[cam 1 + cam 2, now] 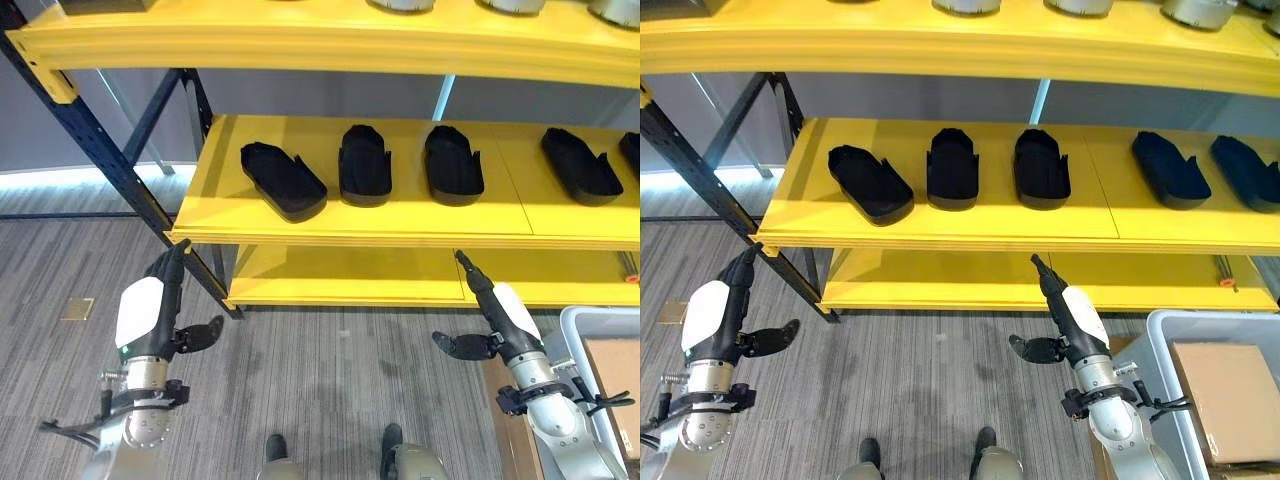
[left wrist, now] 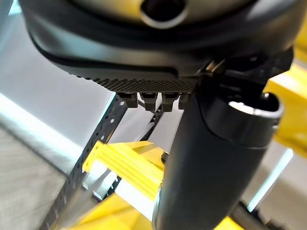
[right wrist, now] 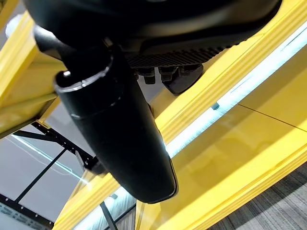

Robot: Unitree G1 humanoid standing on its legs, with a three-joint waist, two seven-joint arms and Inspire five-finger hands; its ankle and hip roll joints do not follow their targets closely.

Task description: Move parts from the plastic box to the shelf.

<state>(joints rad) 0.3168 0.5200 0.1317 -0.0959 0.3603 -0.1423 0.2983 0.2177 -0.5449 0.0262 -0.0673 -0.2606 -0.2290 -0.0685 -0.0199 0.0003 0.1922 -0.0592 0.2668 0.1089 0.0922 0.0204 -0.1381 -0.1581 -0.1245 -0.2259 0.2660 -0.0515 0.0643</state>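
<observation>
Black moulded plastic parts (image 1: pixel 284 180) in a row on yellow metal shelf (image 1: pixel 400 228). Left robot hand (image 1: pixel 160 305) and right robot hand (image 1: pixel 492 310) empty, fingers straight, below shelf edge. Grey plastic box (image 1: pixel 1160 345) at right.

Matt black plastic parts (image 1: pixel 283 180) on a glossy, smooth yellow shelf (image 1: pixel 400 222); opaque plastic box (image 1: pixel 1160 340).

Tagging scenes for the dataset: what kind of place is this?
Probably a warehouse or factory storeroom: yellow steel rack shelving on dark blue perforated uprights, identical black moulded plastic parts laid in a row on it, and a grey plastic tote box on the grey carpet floor.
</observation>
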